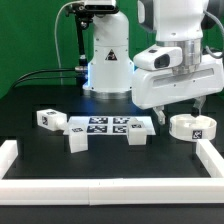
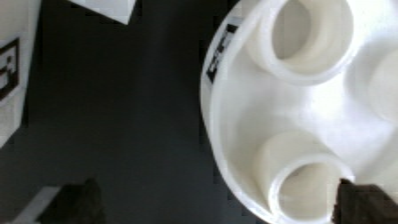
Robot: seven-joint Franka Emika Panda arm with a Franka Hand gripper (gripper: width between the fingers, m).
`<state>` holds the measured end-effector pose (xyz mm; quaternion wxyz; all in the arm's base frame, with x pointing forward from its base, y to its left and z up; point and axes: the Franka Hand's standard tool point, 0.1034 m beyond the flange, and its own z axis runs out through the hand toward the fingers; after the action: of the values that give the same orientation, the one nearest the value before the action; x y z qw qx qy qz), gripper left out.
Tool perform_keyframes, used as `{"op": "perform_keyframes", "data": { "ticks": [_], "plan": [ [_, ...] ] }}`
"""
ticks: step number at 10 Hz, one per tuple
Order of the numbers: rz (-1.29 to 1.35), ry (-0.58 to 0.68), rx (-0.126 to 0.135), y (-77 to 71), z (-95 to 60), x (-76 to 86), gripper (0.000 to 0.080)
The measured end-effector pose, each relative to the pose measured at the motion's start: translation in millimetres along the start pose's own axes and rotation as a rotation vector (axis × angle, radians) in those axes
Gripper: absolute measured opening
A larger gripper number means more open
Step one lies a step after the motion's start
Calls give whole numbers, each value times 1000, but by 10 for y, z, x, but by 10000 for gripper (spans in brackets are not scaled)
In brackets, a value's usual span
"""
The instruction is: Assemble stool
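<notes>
The white round seat [image 1: 191,127] lies on the black table at the exterior view's right, with a marker tag on its side. In the wrist view the seat [image 2: 311,110] fills much of the picture and shows two round sockets. My gripper [image 1: 180,112] hangs just above the seat, open and empty. In the wrist view my gripper [image 2: 221,205] straddles the seat's rim, with one fingertip [image 2: 370,203] over the seat and the other over bare table. Three white block legs [image 1: 48,119] [image 1: 75,141] [image 1: 137,137] lie around the marker board.
The marker board [image 1: 105,125] lies flat mid-table. White border rails run along the front [image 1: 100,190], the exterior view's left [image 1: 8,155] and right [image 1: 210,160]. The arm's white base [image 1: 108,60] stands at the back. A white tagged piece [image 2: 9,80] shows in the wrist view.
</notes>
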<state>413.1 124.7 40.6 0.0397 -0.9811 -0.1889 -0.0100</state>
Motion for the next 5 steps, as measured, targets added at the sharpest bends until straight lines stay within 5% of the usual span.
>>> {"op": "perform_keyframes", "data": {
  "ticks": [5],
  "plan": [
    [-196, -24, 5, 65, 217, -54, 649]
  ]
}}
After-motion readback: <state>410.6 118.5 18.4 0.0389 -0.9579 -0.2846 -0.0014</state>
